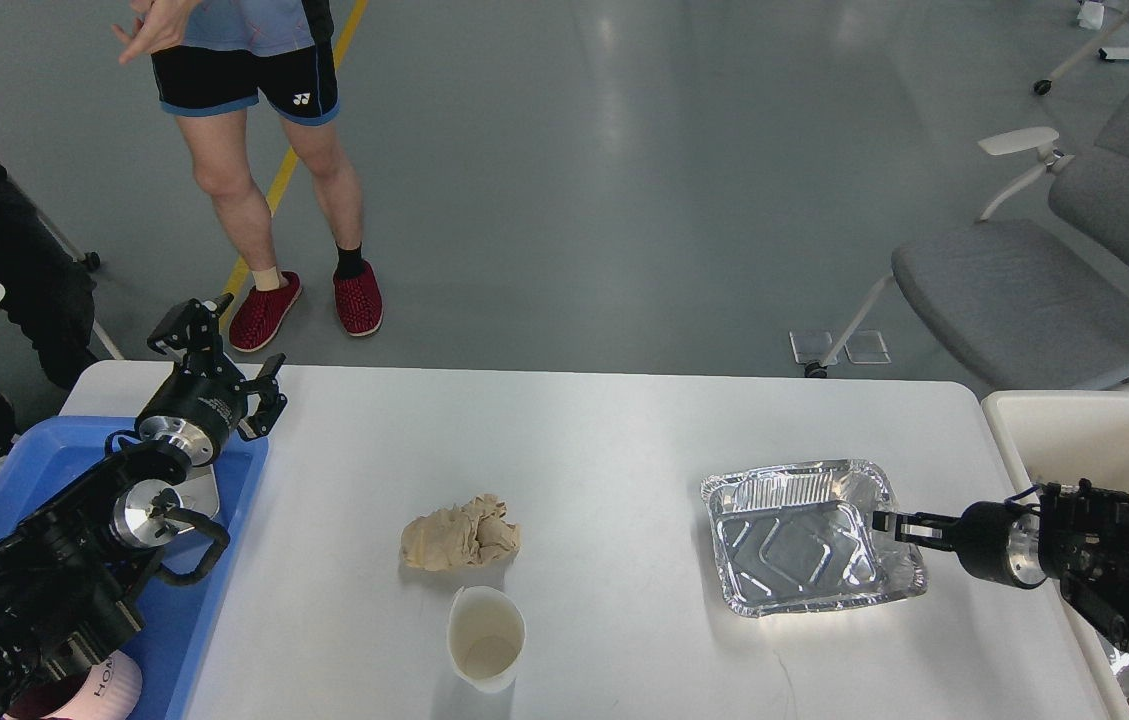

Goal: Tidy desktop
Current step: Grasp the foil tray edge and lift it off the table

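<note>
The desktop (pixel 604 440) is a large white tabletop. On its right part lies an empty foil tray (pixel 814 535). My right gripper (pixel 890 522) comes in from the right and is shut on the tray's right rim. A crumpled brown paper wad (pixel 461 533) lies near the middle. Just in front of the wad stands an empty white paper cup (pixel 486 638). My left gripper (pixel 224 350) hangs open above the desktop's far left corner, holding nothing.
A blue plastic tray (pixel 179 620) lies along the left edge under my left arm, with a pinkish cup (pixel 109 685) at its near end. A white bin (pixel 1084 440) stands at the right. Grey chairs (pixel 1004 300) and a standing person (pixel 254 150) are beyond the table.
</note>
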You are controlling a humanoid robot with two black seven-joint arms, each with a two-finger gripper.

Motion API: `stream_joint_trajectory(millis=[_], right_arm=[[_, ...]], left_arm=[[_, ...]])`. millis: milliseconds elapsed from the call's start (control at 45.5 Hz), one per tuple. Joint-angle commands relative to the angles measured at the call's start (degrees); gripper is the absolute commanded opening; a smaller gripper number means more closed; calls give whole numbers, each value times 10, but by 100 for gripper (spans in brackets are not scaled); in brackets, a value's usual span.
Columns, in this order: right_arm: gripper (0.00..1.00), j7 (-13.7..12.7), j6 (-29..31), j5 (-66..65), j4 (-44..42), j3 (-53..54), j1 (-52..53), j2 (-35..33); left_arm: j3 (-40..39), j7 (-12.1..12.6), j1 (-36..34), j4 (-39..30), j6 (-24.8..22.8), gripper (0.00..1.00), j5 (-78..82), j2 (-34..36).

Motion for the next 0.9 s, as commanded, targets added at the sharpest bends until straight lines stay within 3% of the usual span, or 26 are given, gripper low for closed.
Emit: stream_joint_trajectory(millis=[0,308,462,880], right_arm=[[0,-4,30,27,-2,1,24,1],[0,-15,116,58,-1,0,98,29],[0,-36,154,97,-2,-3,140,55],[0,-53,223,103,-3,-41,237,56]], left_arm=[[0,0,-1,0,1,91,1,-1],[0,1,-2,0,4,91,2,-1],[0,1,-1,0,4,91,2,-1],[0,1,-1,1,4,91,3,-2]])
